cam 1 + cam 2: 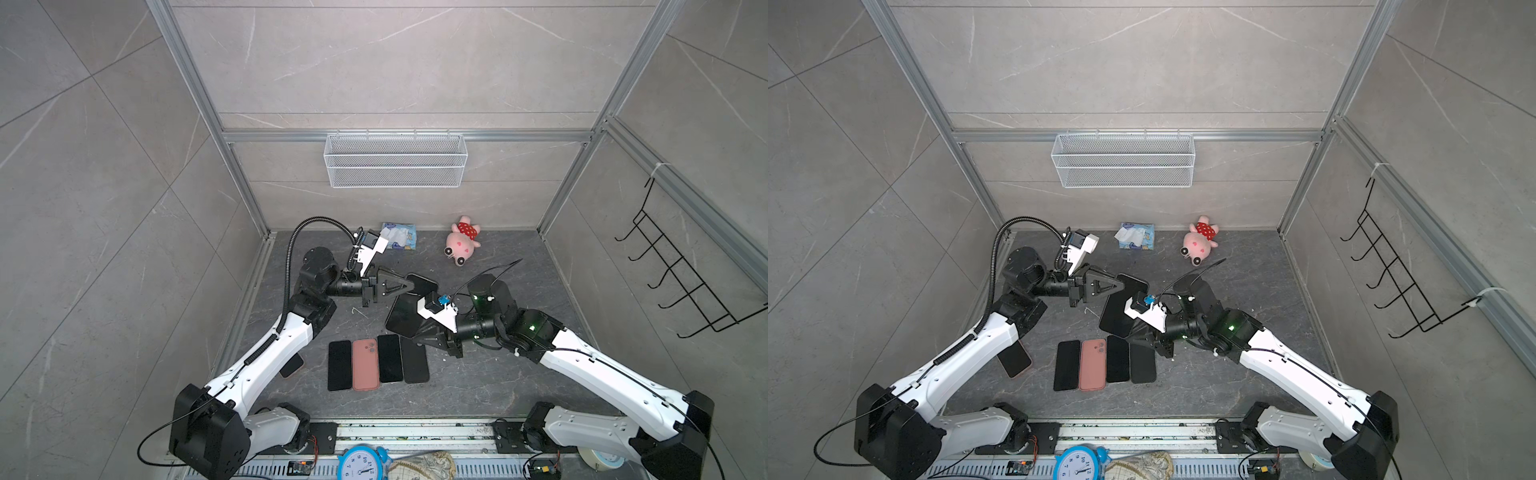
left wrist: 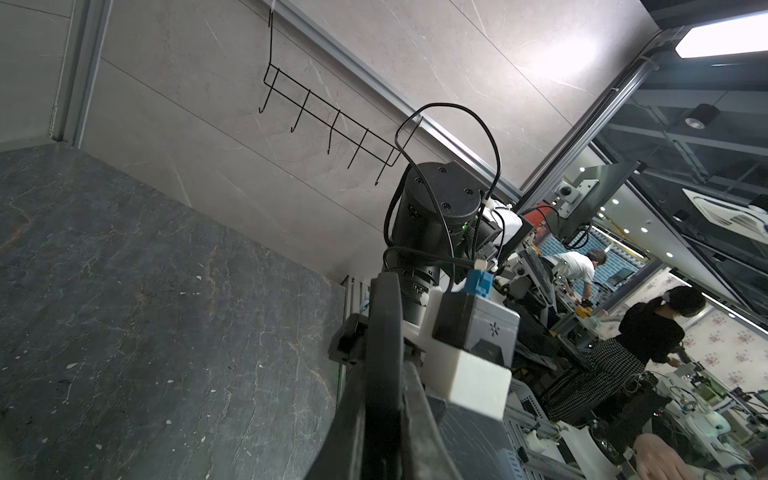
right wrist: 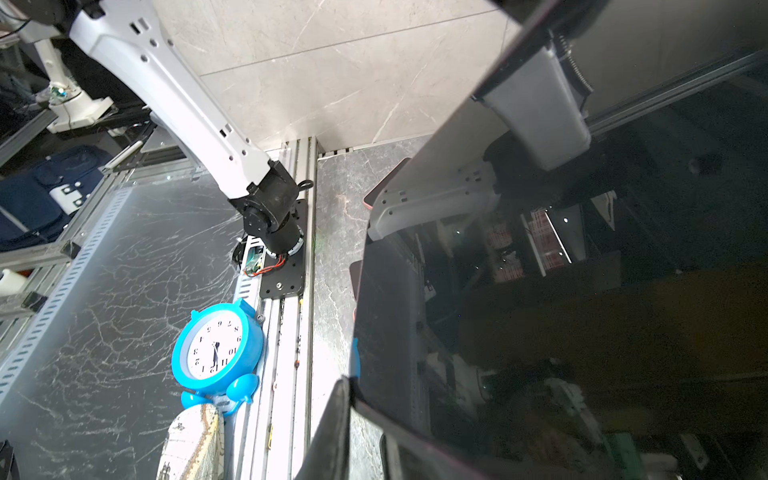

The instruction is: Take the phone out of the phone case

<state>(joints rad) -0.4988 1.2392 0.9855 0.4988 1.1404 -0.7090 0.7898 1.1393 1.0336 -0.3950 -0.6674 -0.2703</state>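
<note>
A black glossy phone (image 1: 402,313) hangs tilted above the table between my two grippers in both top views. Its far end, where the dark phone case (image 1: 424,284) shows at a slightly different angle, sits in my left gripper (image 1: 411,286), which is shut on it. In the left wrist view that end stands edge-on as a thin black slab (image 2: 385,316) between the jaws. My right gripper (image 1: 411,332) is shut on the phone's near end. In the right wrist view the reflecting screen (image 3: 540,311) fills the right half of the frame, with one finger (image 3: 332,436) against its corner.
On the table lies a row of several phones (image 1: 339,365), one in a pink case (image 1: 365,365). Another phone (image 1: 292,365) lies under the left arm. At the back are a pink plush (image 1: 462,240), a tissue pack (image 1: 399,236) and a wire basket (image 1: 395,160). A blue clock (image 1: 359,463) stands at the front.
</note>
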